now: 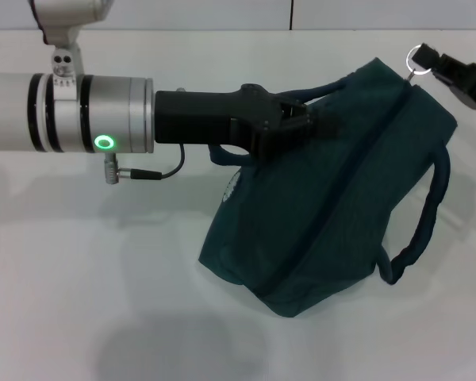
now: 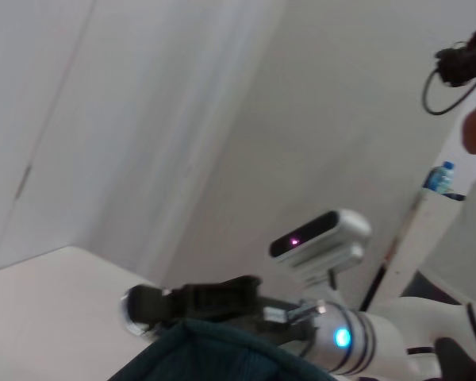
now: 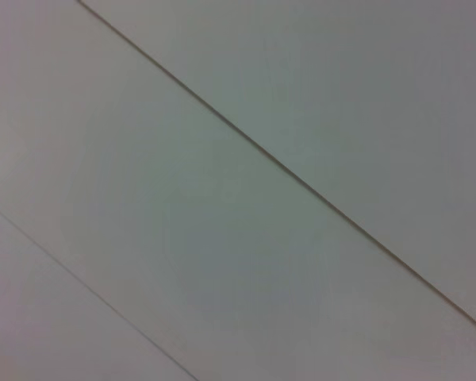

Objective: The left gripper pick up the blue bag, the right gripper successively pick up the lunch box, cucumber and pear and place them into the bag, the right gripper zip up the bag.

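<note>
Above the white worktop [image 1: 103, 302], the left gripper [image 1: 301, 119] is clamping the upper edge of the blue bag [image 1: 341, 206], holding it lifted and tilted. At the bag's far corner, the right gripper [image 1: 452, 75] is pinching the zipper ring [image 1: 415, 57].

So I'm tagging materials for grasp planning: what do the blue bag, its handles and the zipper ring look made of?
The blue bag looks like matte woven fabric: it sags and creases softly, with no shine. Its handles seem to be the same cloth rolled into tubes. The zipper ring looks like bright metal, thin and glinting, at the right gripper. The left gripper pinches the bag's upper edge.
</note>
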Robot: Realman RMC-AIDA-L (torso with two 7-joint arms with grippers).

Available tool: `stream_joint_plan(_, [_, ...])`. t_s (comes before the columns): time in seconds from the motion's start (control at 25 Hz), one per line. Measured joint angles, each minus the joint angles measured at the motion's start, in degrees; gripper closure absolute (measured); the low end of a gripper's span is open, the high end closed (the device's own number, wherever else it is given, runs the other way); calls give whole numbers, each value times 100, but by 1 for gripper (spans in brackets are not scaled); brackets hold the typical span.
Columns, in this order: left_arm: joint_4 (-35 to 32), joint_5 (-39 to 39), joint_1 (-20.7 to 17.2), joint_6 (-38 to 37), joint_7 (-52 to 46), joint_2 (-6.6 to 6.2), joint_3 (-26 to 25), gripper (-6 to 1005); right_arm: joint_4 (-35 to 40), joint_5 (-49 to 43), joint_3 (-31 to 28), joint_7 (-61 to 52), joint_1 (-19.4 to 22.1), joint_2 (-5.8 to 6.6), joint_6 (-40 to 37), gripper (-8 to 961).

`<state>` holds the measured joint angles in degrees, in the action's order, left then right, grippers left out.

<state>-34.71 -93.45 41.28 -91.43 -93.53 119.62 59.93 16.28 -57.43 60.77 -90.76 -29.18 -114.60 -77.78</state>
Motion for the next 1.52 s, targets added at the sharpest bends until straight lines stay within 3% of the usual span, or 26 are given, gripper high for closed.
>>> stream_joint_plan(0.36, [-8,218,-68,-244,299,-4,-9,949,-141,-174,32,-5,-58,-42,150,925])
stream_joint_plan(0.76, [8,229,-128,339,85,3,-43,951,-144,-169,-22,-18,39,-51,-292,924])
stream_joint_plan(1.0, [9,253,-98,420,25,0,-50,943,-130,-155,-110,-21,254,-2,-492,727])
stream_joint_plan(1.4, [114,337,109,685,-193,22,59,896,-100,-146,-745,-21,908,326,-805,253])
stream_joint_plan(1.52, [296,350,257,727,-230,23,63,882,-106,-144,-999,-23,1079,393,-903,244])
